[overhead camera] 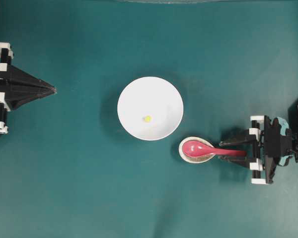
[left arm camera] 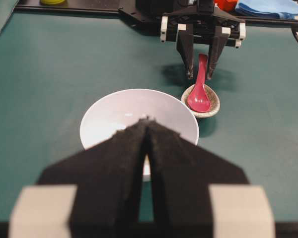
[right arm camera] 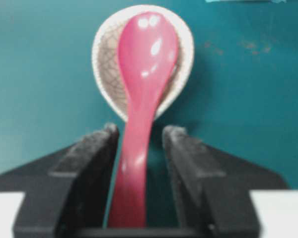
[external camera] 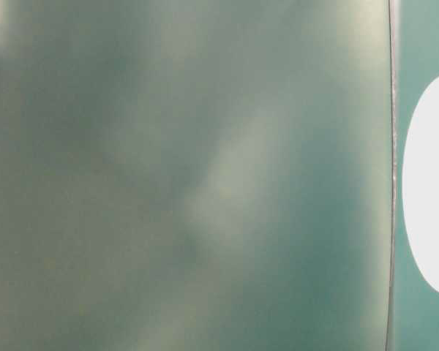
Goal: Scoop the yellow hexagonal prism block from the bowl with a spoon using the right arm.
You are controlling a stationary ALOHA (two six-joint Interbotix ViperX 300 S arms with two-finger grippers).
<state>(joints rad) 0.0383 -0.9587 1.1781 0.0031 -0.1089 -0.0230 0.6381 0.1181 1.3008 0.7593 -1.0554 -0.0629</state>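
In the overhead view the bowl [overhead camera: 150, 108] stood near the middle of the table [overhead camera: 79, 188], and the yellow hexagonal prism block [overhead camera: 147, 118] lay inside it, a little below the bowl's centre. Just beside the bowl, at its lower right, stood the small dish [overhead camera: 186, 156]. The spoon [overhead camera: 211, 149] lay with its scoop in this dish and its handle pointing right, toward the right gripper [overhead camera: 236, 145]. The handle passed between the two jaws, with a gap at each side in the right wrist view. The left gripper [overhead camera: 50, 89] was well apart from the bowl, at the left edge, pointing toward it.
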